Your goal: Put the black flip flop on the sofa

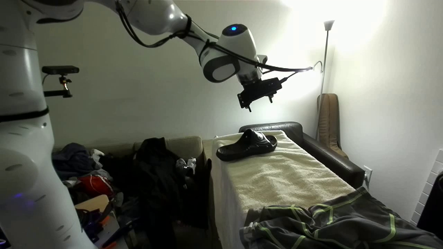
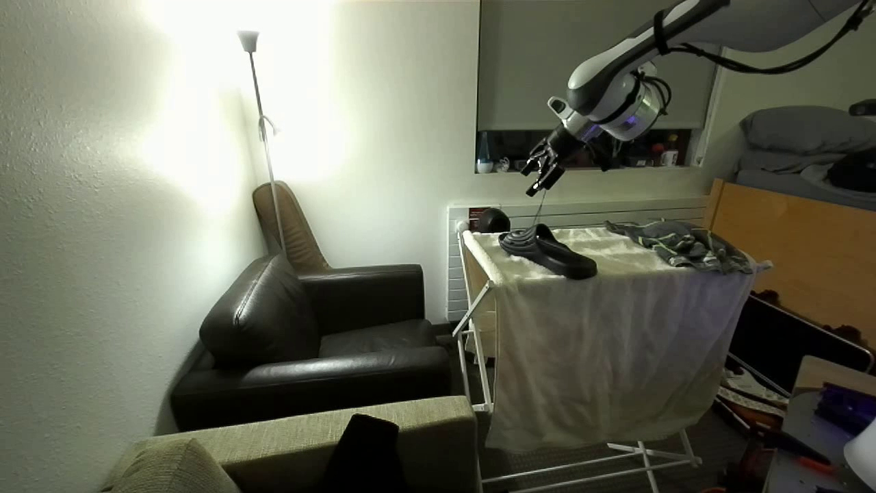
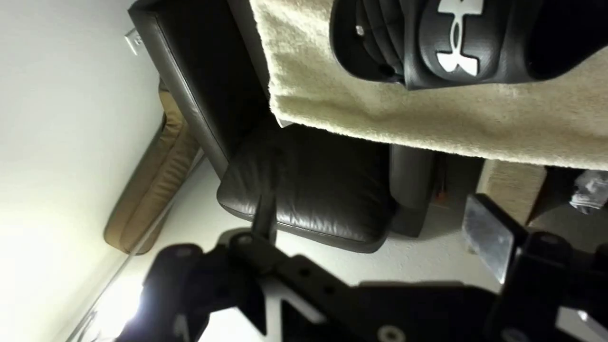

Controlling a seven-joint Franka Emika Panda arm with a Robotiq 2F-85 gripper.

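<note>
The black flip flop lies sole down on the cream towel in both exterior views (image 1: 235,151) (image 2: 558,259), close to the towel's end. Its strap with a white logo fills the top right of the wrist view (image 3: 458,45). A dark leather sofa stands beyond that end, in both exterior views (image 1: 332,159) (image 2: 383,376) and in the wrist view (image 3: 327,190). A beige fabric sofa (image 2: 424,418) also shows in an exterior view. My gripper (image 1: 260,105) (image 2: 530,182) (image 3: 373,204) is open and empty, tilted, well above the flip flop.
The towel (image 2: 602,342) hangs over a white drying rack (image 2: 472,322). Grey shorts with lime lines (image 1: 328,221) lie on its other end. Dark clothes (image 1: 155,180) pile on the beige sofa. A floor lamp (image 2: 259,89) and a brown case (image 2: 291,226) stand behind the leather sofa.
</note>
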